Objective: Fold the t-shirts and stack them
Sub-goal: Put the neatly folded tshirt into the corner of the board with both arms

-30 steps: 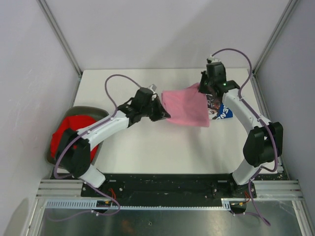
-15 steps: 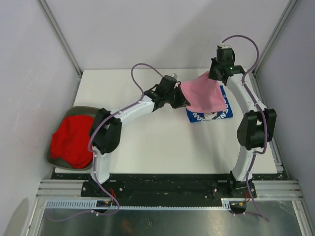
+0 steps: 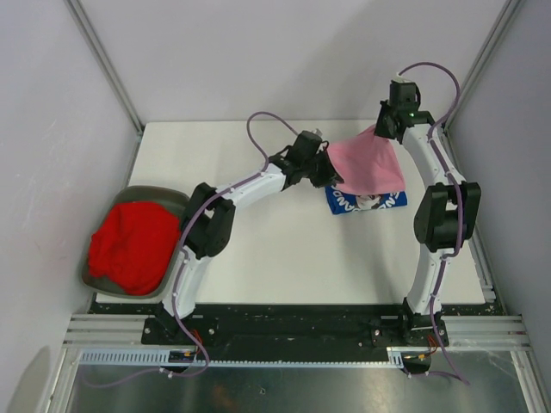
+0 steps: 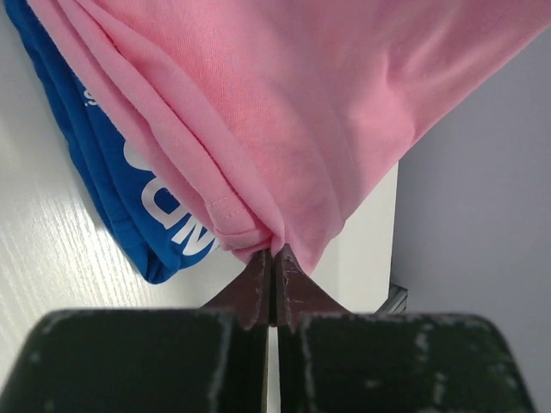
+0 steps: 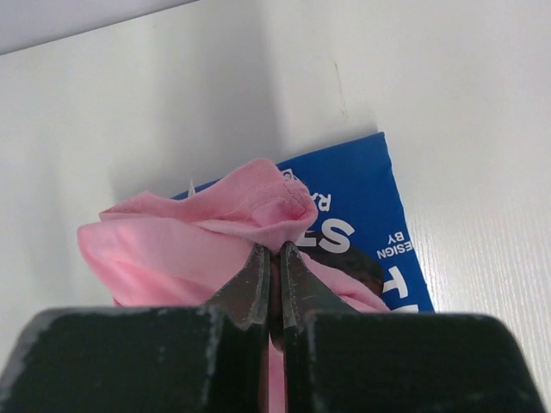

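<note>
Pink shirt [image 3: 366, 168] hung taut between the left gripper [image 4: 274, 253] and right gripper [image 5: 274, 250], each clamped shut on an edge, over the folded blue shirt [image 3: 368, 204] near the table's [image 3: 258, 249] far right corner. Lowered unevenly, it might land crooked or drag the blue shirt out of fold.

Looking like a robot lab cell: plain panels [image 3: 284, 52], aluminium posts [image 3: 103, 62] boxing in white tabletop [image 3: 258, 249] around left tool [image 4: 274, 258] and right tool [image 5: 277, 258].

A white table [image 3: 258, 258] sits between plain pale walls [image 3: 284, 52], with aluminium posts [image 3: 103, 60] at its corners.
</note>
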Motion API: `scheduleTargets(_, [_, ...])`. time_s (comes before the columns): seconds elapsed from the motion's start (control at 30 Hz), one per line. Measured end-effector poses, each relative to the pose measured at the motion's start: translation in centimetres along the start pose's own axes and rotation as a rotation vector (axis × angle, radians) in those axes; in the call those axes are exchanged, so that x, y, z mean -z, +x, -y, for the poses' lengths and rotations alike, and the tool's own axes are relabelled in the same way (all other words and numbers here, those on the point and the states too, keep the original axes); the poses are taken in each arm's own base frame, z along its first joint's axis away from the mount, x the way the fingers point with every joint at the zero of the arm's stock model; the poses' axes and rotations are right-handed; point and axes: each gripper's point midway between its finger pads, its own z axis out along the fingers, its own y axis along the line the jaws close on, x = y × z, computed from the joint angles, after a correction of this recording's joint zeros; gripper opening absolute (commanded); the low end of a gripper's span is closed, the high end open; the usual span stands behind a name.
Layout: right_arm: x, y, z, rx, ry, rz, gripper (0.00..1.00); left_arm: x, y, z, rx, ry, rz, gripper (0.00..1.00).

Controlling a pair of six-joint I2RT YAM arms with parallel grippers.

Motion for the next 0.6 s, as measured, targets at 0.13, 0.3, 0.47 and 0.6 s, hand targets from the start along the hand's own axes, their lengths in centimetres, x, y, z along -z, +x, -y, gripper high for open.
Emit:
scheduleTargets(0.13, [-0.5,0.2,0.8,-0.009,0.007,-0.009,0.0,-0.4,0.0,0.0,0.003,0.002,-0.002,0.0])
scheduleTargets(0.3, [-0.9,0.4,1.6,-0.019,0.014,-0.019,0.0,-0.9,0.2,-0.2,0.012,0.002,-0.013,0.0])
scheduleTargets(0.47, [-1.1,0.4,1.8,-0.024,0.005,-0.023,0.0,-1.0,0.4,-0.3,0.018,0.001,-0.02,0.0])
scheduleTargets(0.6, [-1.4,0.5,1.7,-0.026,-0.003,-0.028,0.1,-1.0,0.4,-0.3,0.02,0.001,-0.02,0.02])
